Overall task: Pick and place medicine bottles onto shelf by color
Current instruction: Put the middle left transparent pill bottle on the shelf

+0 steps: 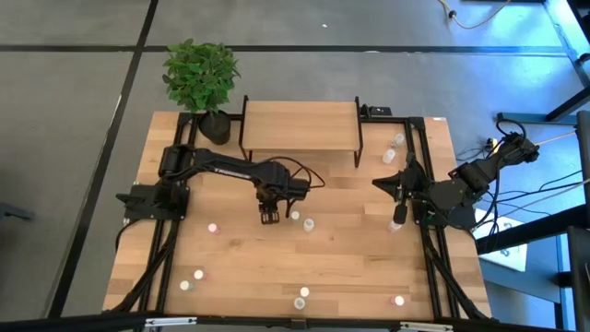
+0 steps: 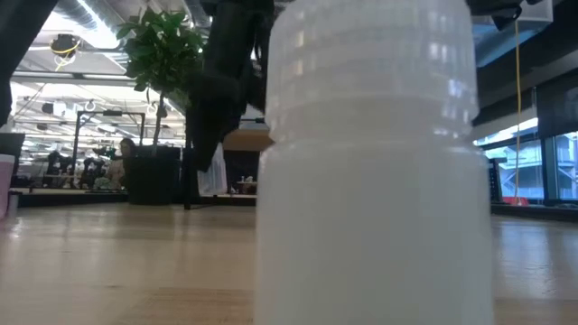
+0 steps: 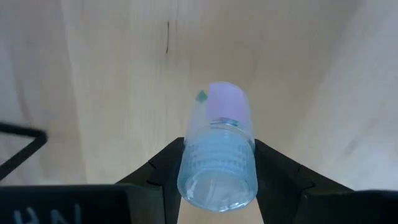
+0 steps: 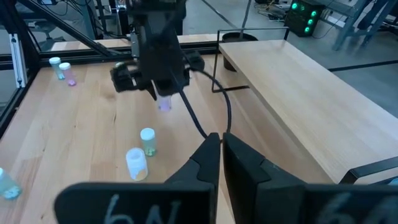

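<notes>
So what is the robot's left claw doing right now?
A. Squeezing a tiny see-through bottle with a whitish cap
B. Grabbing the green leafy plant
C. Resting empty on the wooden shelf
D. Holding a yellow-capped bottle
A: the left wrist view shows the left gripper with its dark fingers on both sides of a tiny clear bottle with a whitish cap, held above the light wooden table.

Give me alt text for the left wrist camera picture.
The left gripper holds a small clear medicine bottle between its two dark fingers, pink end pointing away, above the light wooden table.
</notes>
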Controlling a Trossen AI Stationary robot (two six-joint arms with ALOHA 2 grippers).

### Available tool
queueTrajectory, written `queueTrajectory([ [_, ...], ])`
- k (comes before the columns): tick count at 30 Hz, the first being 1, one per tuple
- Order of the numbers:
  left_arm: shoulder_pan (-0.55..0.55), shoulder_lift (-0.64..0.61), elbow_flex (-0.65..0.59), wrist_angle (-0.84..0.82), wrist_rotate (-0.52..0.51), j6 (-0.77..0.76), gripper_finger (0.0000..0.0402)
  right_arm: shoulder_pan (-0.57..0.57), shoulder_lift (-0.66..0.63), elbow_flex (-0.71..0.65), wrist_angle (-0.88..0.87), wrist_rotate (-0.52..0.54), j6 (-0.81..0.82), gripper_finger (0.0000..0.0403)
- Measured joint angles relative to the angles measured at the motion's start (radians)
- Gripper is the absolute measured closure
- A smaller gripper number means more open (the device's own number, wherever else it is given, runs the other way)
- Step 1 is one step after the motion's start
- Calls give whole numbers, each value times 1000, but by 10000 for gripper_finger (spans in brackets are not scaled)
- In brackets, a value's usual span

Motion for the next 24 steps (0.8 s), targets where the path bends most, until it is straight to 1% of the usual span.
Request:
queueTrajectory([
  [6,-5,-1,145,-117,-87,1,253,0,0,0,1,0,0,380],
  [13,10,-1,304,-236,-87,27,253,0,0,0,2,0,0,380],
  [16,41,-1,374,-290,-100,40,253,0,0,0,2,0,0,380],
  [24,166,-7,521,-286,-109,92,253,0,0,0,2,0,0,380],
])
